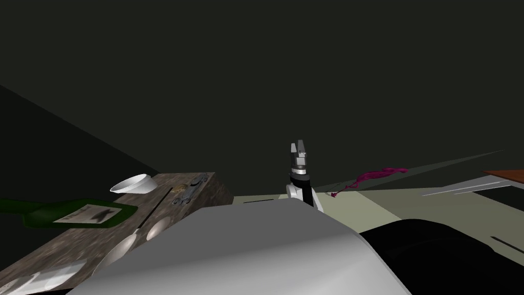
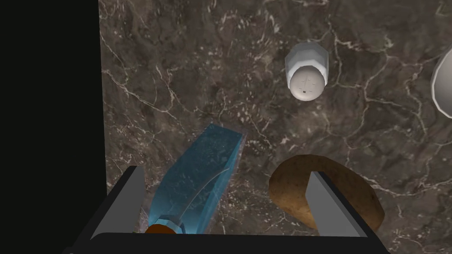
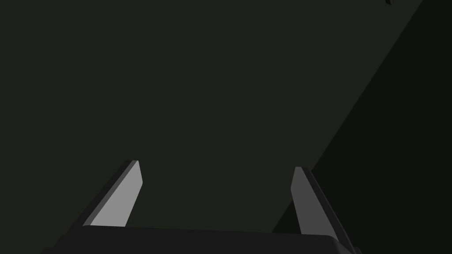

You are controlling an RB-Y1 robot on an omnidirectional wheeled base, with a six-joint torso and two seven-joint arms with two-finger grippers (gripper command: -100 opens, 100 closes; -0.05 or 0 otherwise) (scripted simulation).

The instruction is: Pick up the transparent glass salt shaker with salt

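Observation:
The salt shaker is a small pale, faceted jar with a white perforated cap, standing upright on a brown marbled countertop. My left gripper hovers above the counter, looking down, open, with the shaker beyond its fingertips and off toward the right finger's side. A blue see-through bottle lies on the counter between the fingers, near one of them. The other finger overlaps a brown rounded lump. My right gripper is raised in front of me, open and empty.
The countertop ends at a straight edge with a black area beyond it. A white rounded rim shows near the shaker. In the head view the counter carries a white bowl, a green labelled bottle and metal utensils.

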